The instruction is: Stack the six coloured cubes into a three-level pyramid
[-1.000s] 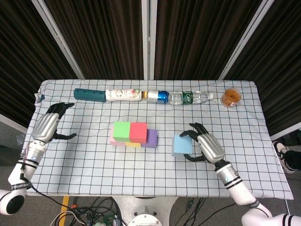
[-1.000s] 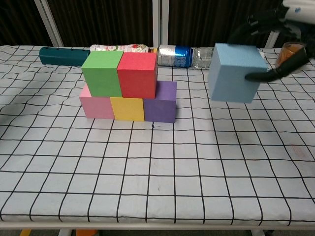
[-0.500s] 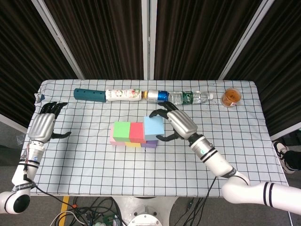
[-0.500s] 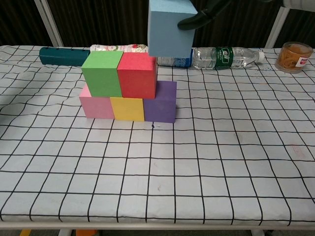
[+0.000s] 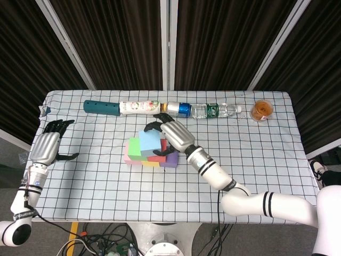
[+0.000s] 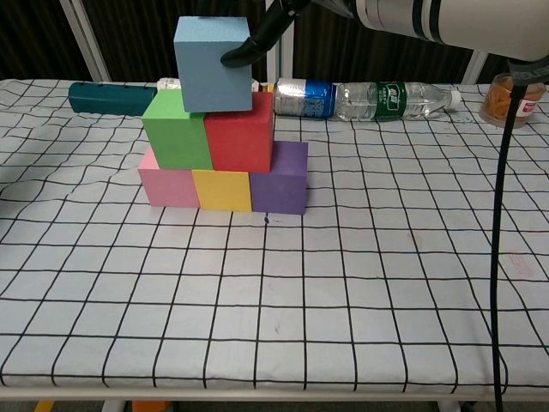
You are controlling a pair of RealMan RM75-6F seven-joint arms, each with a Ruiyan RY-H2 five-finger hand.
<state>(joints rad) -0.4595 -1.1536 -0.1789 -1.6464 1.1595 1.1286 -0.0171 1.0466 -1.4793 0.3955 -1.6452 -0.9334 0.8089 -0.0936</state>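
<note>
The right hand [image 5: 173, 136] is gripping the blue cube [image 6: 212, 64], held just above the green cube [image 6: 177, 130] and red cube [image 6: 239, 131]; the left hand [image 5: 47, 146] is hanging empty, fingers apart.

Both arms are glossy white tubes with black bands at the joints. Each ends in a silver-grey metal wrist collar. The left hand [image 5: 47, 146] and the right hand [image 5: 173, 135] have brushed-silver backs and black fingers. A black cable [image 6: 497, 257] hangs beside the right arm.

lab: black curtains [image 5: 128, 37], checked table [image 5: 277, 160], cables [image 5: 106, 240]
</note>
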